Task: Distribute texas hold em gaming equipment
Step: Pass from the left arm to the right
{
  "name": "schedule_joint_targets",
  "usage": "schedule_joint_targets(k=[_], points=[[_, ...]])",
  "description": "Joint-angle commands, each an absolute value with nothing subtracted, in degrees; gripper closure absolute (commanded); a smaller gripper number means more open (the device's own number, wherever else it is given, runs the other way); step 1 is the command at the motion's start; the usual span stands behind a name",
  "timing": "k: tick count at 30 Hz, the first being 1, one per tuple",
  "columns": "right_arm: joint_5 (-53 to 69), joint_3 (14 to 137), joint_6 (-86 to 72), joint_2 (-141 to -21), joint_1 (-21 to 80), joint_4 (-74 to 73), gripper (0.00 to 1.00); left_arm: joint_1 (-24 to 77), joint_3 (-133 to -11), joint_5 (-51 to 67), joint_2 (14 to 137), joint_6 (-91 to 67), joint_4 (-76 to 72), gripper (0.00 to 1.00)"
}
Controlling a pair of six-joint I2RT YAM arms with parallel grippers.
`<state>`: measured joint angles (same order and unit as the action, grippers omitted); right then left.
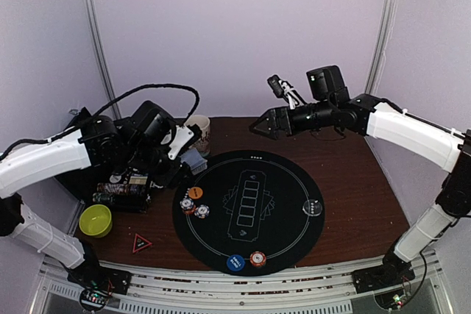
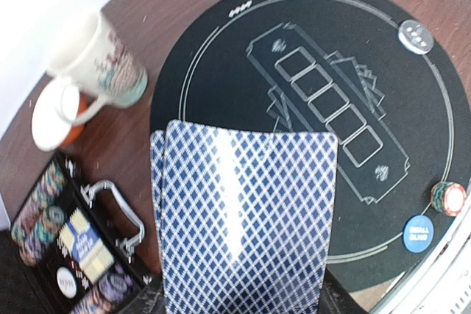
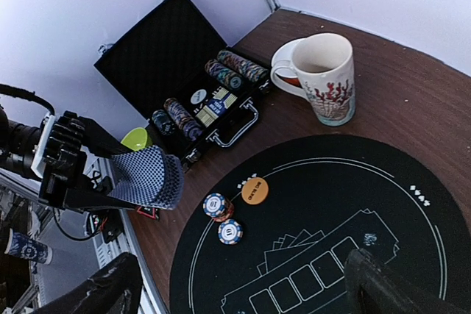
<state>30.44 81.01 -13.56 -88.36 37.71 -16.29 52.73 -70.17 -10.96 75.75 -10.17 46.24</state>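
Observation:
My left gripper is shut on a small stack of blue-backed playing cards, held in the air over the mat's left edge; the cards hide its fingers. The cards also show in the right wrist view. On the black mat lie an orange disc, two striped chip stacks, a blue disc beside another chip stack, and a clear disc. My right gripper hovers open and empty over the mat's far edge.
An open black chip case with chip rows stands left of the mat. A white patterned mug sits behind it. A green bowl and a red triangle lie near the front left edge.

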Motion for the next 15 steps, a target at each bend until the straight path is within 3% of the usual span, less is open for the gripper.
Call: schedule_joint_targets(k=[1,10,15], points=[[36.11,84.3,-16.59,-92.16,39.46,-17.18,0.02,53.71,-68.16,-8.28,73.56,-4.29,35.22,0.5],[47.16,90.02,-22.15,-102.45,42.26,-13.59,0.03,55.25,-66.71,-4.67,72.44,-0.88,31.82,0.5],[51.49,92.46,-25.23,-106.58,44.52,-11.46,0.1,55.55,-66.29,-4.13,72.35,0.31,31.64,0.5]])
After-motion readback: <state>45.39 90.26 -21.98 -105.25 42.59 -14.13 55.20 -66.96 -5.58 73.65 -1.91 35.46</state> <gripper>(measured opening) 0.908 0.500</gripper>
